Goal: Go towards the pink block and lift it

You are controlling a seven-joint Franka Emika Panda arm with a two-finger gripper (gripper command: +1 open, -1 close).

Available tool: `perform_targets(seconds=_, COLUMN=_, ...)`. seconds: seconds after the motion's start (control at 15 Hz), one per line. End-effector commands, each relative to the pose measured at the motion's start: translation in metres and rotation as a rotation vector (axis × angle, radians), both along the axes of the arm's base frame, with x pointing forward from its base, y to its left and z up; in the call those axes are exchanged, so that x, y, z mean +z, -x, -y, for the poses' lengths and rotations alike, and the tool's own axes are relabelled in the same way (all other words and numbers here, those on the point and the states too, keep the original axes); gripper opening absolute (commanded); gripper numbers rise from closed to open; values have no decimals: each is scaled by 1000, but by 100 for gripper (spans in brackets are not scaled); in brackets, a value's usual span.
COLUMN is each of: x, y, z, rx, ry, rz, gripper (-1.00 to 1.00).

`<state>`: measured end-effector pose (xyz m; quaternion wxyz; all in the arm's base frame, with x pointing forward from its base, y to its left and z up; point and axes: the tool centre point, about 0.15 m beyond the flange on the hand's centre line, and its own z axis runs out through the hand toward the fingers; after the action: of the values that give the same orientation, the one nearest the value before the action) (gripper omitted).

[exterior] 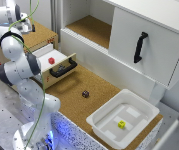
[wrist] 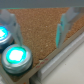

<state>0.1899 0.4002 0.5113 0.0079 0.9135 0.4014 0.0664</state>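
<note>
The gripper (wrist: 39,25) was seen spread open, nothing held. The pink block (exterior: 51,60), tiny, probably light and rigid, was best pinched across opposite flat sides.

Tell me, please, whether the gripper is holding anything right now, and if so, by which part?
Nothing is held. The gripper is open over bare cork, while the pink block lies apart in the open drawer.
</note>
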Motion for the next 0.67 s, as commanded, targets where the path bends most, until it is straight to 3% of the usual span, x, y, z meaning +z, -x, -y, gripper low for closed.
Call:
perform_targets(seconds=0.0, x=-3, y=-13, z=29, rx=-123, ry=-63, rz=-9, gripper=100)
perform_targets(seconds=0.6, x=-43, y=-38, z=88, rx=-629, ry=-136, rz=-50, gripper=100)
